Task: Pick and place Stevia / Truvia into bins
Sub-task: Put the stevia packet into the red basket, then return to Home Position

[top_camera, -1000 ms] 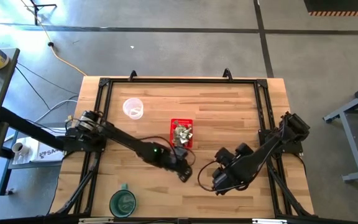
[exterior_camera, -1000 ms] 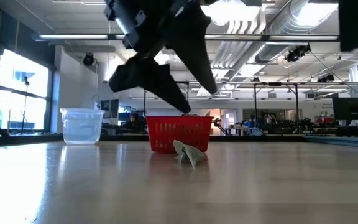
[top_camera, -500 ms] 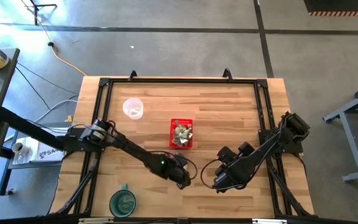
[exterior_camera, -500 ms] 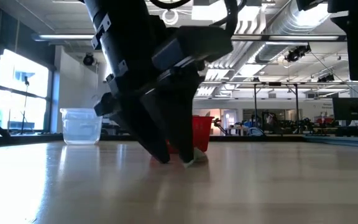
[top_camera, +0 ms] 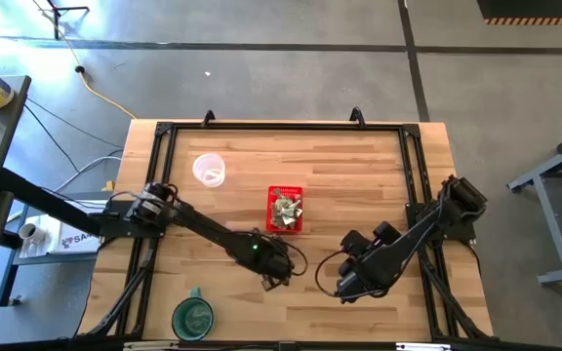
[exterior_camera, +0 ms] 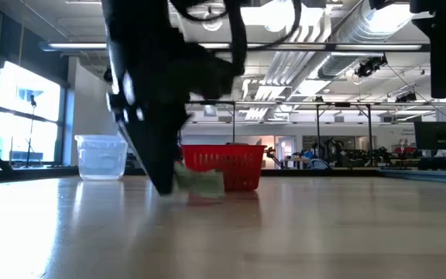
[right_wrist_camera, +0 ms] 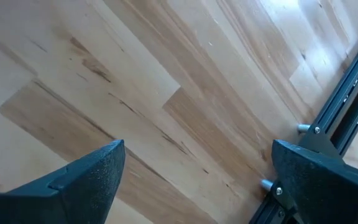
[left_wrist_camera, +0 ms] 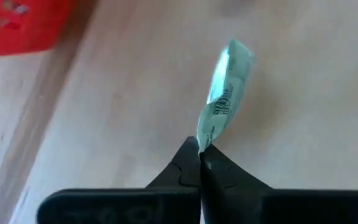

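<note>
One pale green and white Stevia sachet [left_wrist_camera: 225, 93] sticks out from my left gripper [left_wrist_camera: 201, 163], which is shut on it just near of the red basket [top_camera: 270, 216]. In the low view the sachet [exterior_camera: 201, 182] shows in front of the basket [exterior_camera: 238, 161], close over the tabletop. Several more sachets [top_camera: 286, 208] lie inside the basket. My right gripper [top_camera: 365, 246] stands open over bare wood to the right of the left one, with nothing between its fingers [right_wrist_camera: 86, 180]. My left gripper pinches one end of the sachet [left_wrist_camera: 207, 134] between its two fingertips. The fingers slant down from the table's left. The rest of the sachet stands out beyond the tips, slightly curled. Whether its free end touches the table I cannot tell.
A clear plastic cup [top_camera: 209, 169] stands at the far left of the basket. A round green cup [top_camera: 193, 317] sits by the near edge. A black metal frame [top_camera: 413, 185] runs round the table. Bare wood lies between the two grippers.
My left gripper has come down at the sachet lying near of the basket, shut on it and taken hold. It has then gone a little toward the table's left edge, carrying the sachet along.
</note>
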